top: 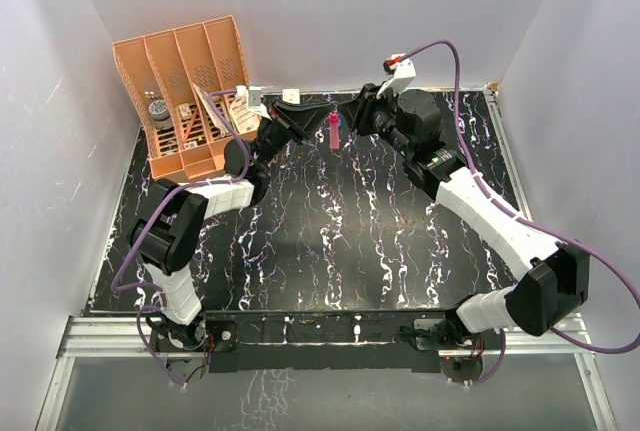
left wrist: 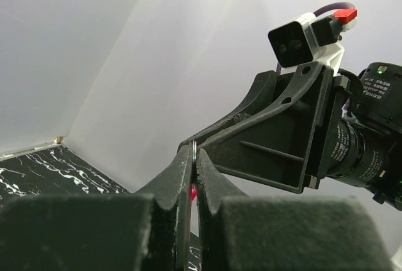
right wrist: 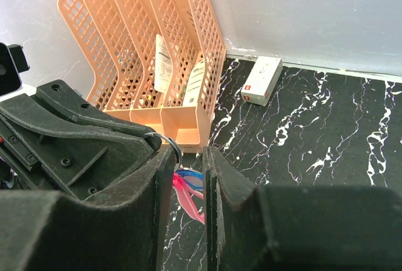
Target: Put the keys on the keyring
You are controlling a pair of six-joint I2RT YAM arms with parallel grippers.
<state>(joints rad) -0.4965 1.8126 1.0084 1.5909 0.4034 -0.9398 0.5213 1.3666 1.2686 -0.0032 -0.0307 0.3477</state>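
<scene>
where the keyring is: the thin red-pink elongated keyring loop is over the far middle of the black white-veined marble-look table, right where the two sets of fingertips meet

keyring axis: from overhead its long axis runs up-and-down in the picture, top end at the fingertips, free end pointing back toward the arm bases. Can't tell if that end touches the table.

keyring from the right wrist: the pink strands slant down and to the right in the slot between the fingers

left gripper: jaws pressed together, and a thin silvery edge plus a sliver of red are sandwiched between the pads, so it's pinching the keyring (pretty clear from its own wrist cam)

right gripper: jaws stand a narrow slot apart, tips nose-to-nose with the left one

blue-headed flat key: sits in that slot just above the pink strands and spans about the whole gap. Honestly can't tell if the pads are actually clamping it.

small grey metal ring: at the tip of the left gripper, just beside the right gripper's left finger

orange plastic mesh file rack: far-left corner, papers and small bits in its slots, well apart from the keyring

small white box with a red mark: lying flat by the back wall, just right of the rack
</scene>
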